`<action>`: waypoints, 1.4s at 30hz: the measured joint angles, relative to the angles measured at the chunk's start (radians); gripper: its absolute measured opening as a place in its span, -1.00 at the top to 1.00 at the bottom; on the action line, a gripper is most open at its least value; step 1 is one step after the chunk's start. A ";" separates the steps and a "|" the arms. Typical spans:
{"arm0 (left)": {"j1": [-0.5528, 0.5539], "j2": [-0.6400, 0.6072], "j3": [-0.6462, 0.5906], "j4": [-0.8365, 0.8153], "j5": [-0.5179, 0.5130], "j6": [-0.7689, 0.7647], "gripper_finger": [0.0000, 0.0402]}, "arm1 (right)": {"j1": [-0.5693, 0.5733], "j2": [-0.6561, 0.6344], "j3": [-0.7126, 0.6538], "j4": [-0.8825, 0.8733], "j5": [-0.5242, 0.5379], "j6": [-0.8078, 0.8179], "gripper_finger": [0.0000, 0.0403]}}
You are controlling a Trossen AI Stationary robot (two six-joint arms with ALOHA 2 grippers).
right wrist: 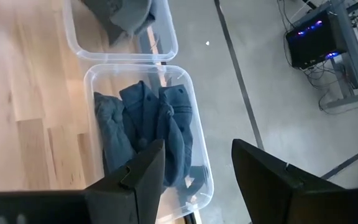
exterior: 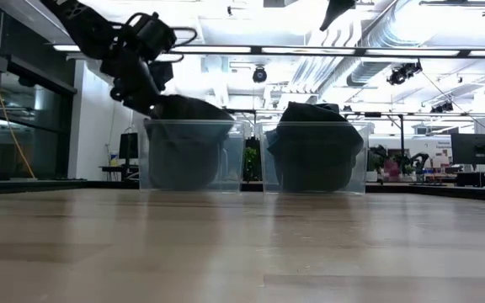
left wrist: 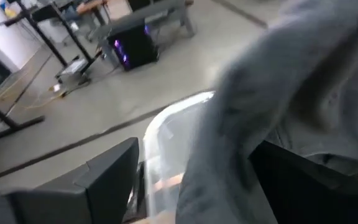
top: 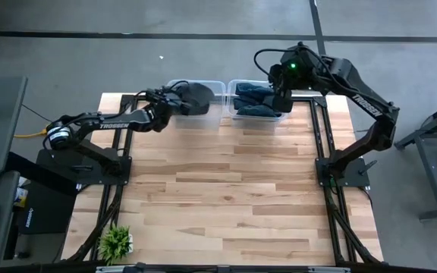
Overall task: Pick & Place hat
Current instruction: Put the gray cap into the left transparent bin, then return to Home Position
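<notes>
The grey hat lies draped over the left clear bin at the far edge of the table, bulging above the rim in the low view rather than sitting fully down inside. The left end effector is right at the hat's near side. In the left wrist view the grey cloth fills the right part of the frame just past the dark fingers, which stand wide apart, so the hat appears to be released, not pinched. Whether any cloth is touching a finger cannot be told.

Just beside it stands the right clear bin, holding a heap of dark blue hats. The right end effector hovers above that bin, its fingers parted around nothing, the blue heap visible between them in its own wrist view.

By the look of it, this is the release step of placing: one hat has been dropped into the left bin. The next move likely calls for the left arm to lift clear without snagging the cloth, since the hat sits high and could be dragged out. The right arm seems poised to descend on the blue heap for another pick, and would need to close on a single hat only.

A small green plant stands at the near left corner, well apart.
</notes>
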 joint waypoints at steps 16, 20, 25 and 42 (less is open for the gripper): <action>0.019 -0.008 0.077 -0.049 0.116 0.152 -0.53 | -0.006 -0.058 0.000 -0.033 0.001 0.069 0.10; 0.020 -0.018 0.122 -0.083 0.116 0.233 -0.53 | -0.006 -0.058 0.000 -0.057 0.002 0.086 0.10; -0.012 -0.026 0.175 -0.162 0.152 0.294 -0.53 | -0.005 -0.076 0.000 -0.101 0.001 0.101 0.10; -0.265 -0.586 -0.168 -0.194 0.531 0.061 0.07 | 0.102 -0.690 -0.643 0.196 -0.172 0.334 0.10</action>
